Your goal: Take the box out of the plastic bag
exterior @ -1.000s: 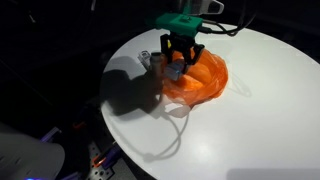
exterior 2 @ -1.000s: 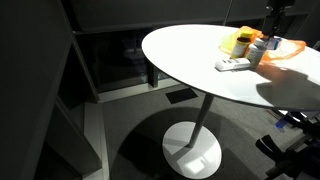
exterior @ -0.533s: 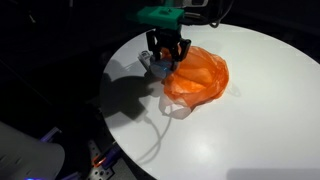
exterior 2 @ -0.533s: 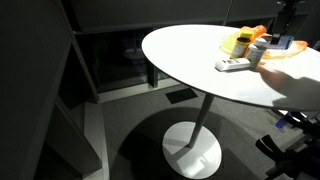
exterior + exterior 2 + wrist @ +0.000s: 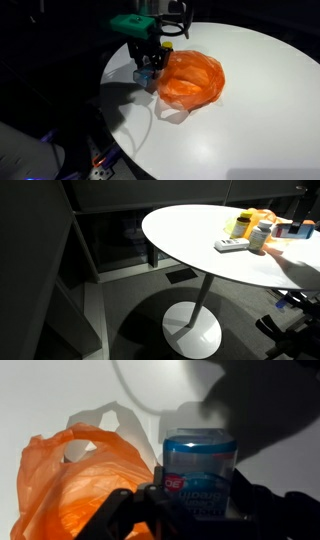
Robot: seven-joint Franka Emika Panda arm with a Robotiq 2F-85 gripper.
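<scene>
My gripper is shut on a blue box with white lettering, held between both fingers in the wrist view. It hangs above the white round table, just beside the orange plastic bag. The box is outside the bag, whose crumpled body and handles lie to one side in the wrist view. In an exterior view the box shows as a small grey-blue shape under the fingers. In an exterior view the bag is at the right border and the gripper is only partly in frame.
A yellow item, a small bottle and a flat white object stand near the table's edge. The table stands on a single pedestal. The surroundings are dark.
My gripper has moved sideways away from the bag with the box in it, from over the bag's edge to beyond the bag's side. The bag has settled flatter.
</scene>
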